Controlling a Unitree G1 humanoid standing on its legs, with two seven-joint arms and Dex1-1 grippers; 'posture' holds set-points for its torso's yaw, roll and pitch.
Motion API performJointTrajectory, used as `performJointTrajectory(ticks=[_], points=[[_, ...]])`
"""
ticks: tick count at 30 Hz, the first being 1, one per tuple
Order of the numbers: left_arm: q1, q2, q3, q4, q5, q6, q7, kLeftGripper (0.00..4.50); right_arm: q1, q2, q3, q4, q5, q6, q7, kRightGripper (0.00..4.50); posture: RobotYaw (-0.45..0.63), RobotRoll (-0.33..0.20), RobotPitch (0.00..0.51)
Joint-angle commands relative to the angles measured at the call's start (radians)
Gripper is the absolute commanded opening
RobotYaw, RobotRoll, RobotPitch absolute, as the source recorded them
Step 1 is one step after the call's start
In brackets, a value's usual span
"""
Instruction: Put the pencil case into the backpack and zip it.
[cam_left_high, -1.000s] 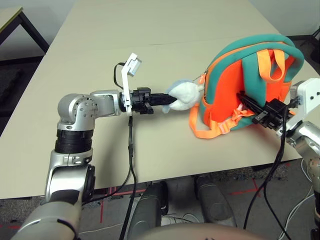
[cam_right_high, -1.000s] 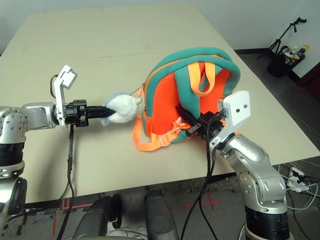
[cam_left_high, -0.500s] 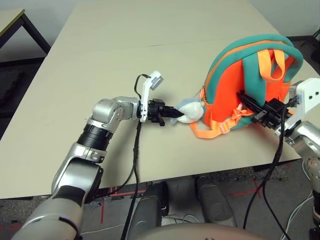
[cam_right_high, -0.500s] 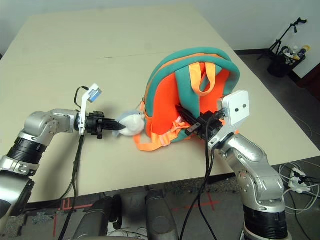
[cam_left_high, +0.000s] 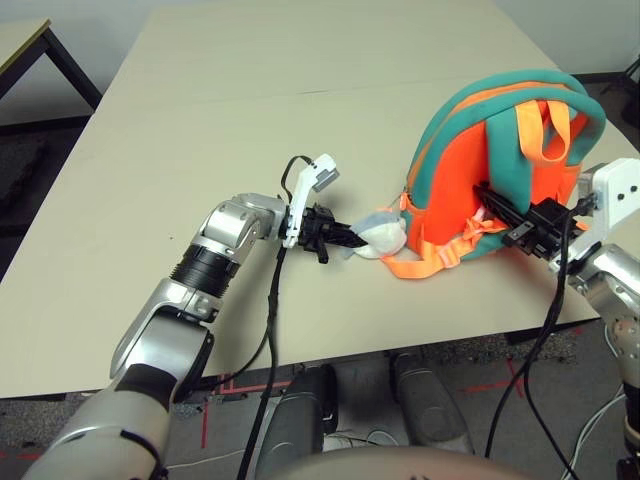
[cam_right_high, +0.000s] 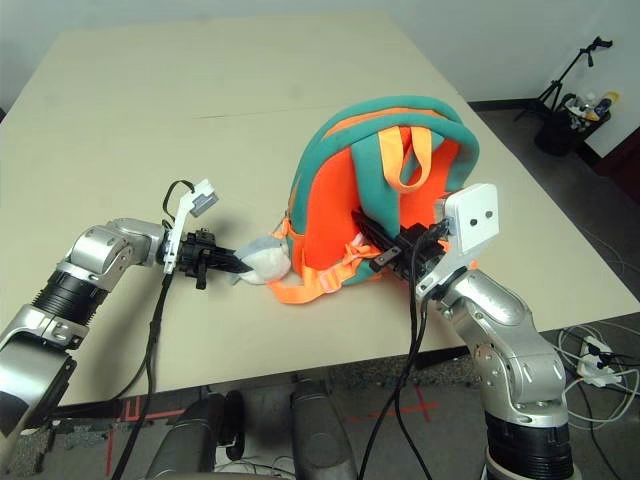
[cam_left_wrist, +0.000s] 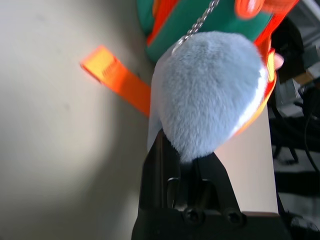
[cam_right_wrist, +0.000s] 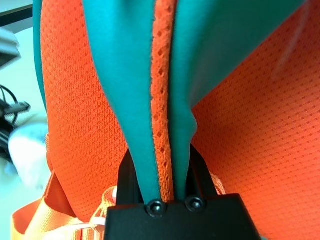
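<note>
The left hand (cam_left_high: 352, 240) lies low over the tabletop (cam_left_high: 250, 120), pointing toward the backpack (cam_left_high: 500, 170), its two black fingers (cam_left_wrist: 160, 170) pressed against the narrow end of the grey-white plush shark charm (cam_left_wrist: 210, 95); they look closed on it, though I cannot tell how firmly. A thin chain runs from the charm to the backpack's teal side, and a loose orange strap end (cam_left_wrist: 112, 77) lies flat on the tabletop just beside it.

The right hand (cam_left_high: 497, 203) is clenched on a teal shoulder strap (cam_right_wrist: 160, 100) with orange mesh edging, at the backpack's orange back panel. The backpack stands upright, its straps facing the robot, near the tabletop's near edge on the robot's right. Orange webbing (cam_left_high: 425, 262) loops out from its base toward that edge.

Beyond and to the left of the backpack the tabletop is broad and bare, with a seam crossing it behind the bag. To the right the tabletop's edge falls close past the backpack. The pencil case cannot be seen, so I cannot tell where it is.
</note>
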Motion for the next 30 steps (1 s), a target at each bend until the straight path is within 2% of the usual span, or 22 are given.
performJointTrajectory(ticks=[1, 4, 6, 9, 10, 11, 12, 14, 20, 23, 24, 30], points=[[-0.008, 0.051, 0.11, -0.156, -0.099, 0.098, -0.005, 1.74, 0.005, 0.006, 0.012, 0.0, -0.003, -0.009, 0.01, 0.21, -0.16, 0.0, 0.152], [-0.016, 0.112, 0.225, -0.295, -0.226, 0.242, 0.002, 2.73, 0.014, 0.001, 0.002, -0.009, 0.003, -0.008, 0.012, 0.21, -0.15, 0.0, 0.15], [-0.037, 0.137, 0.356, -0.373, -0.372, 0.394, 0.041, 3.36, 0.021, -0.002, -0.012, -0.016, 0.01, -0.006, 0.011, 0.21, -0.15, 0.0, 0.15], [-0.081, 0.109, 0.565, -0.406, -0.543, 0.534, 0.186, 4.34, 0.033, -0.006, -0.035, -0.031, 0.024, 0.002, 0.008, 0.21, -0.13, 0.0, 0.148], [-0.089, 0.082, 0.625, -0.407, -0.575, 0.548, 0.257, 4.5, 0.039, -0.009, -0.042, -0.037, 0.028, 0.004, 0.008, 0.21, -0.13, 0.0, 0.146], [-0.09, 0.052, 0.681, -0.409, -0.592, 0.553, 0.339, 4.5, 0.046, -0.012, -0.05, -0.045, 0.033, 0.008, 0.007, 0.21, -0.12, 0.0, 0.144], [-0.084, 0.029, 0.717, -0.414, -0.6, 0.556, 0.407, 4.5, 0.051, -0.013, -0.058, -0.051, 0.038, 0.01, 0.004, 0.95, -0.12, 0.0, 0.144], [-0.042, -0.001, 0.744, -0.444, -0.586, 0.528, 0.499, 4.5, 0.061, -0.018, -0.074, -0.066, 0.051, 0.018, 0.0, 1.55, -0.12, 0.0, 0.145], [0.194, -0.047, 0.68, -0.547, -0.511, 0.431, 0.628, 4.5, 0.106, -0.068, -0.166, -0.163, 0.118, 0.082, -0.023, 3.4, -0.14, 0.0, 0.143], [0.237, -0.056, 0.647, -0.553, -0.488, 0.377, 0.646, 4.5, 0.14, -0.101, -0.23, -0.215, 0.161, 0.126, -0.041, 4.35, -0.15, 0.0, 0.144], [0.244, -0.057, 0.637, -0.55, -0.483, 0.362, 0.649, 4.5, 0.153, -0.112, -0.253, -0.231, 0.176, 0.142, -0.048, 4.46, -0.16, 0.0, 0.144], [0.248, -0.053, 0.592, -0.508, -0.46, 0.291, 0.648, 4.5, 0.238, -0.156, -0.395, -0.306, 0.256, 0.209, -0.092, 4.46, -0.21, 0.0, 0.143]])
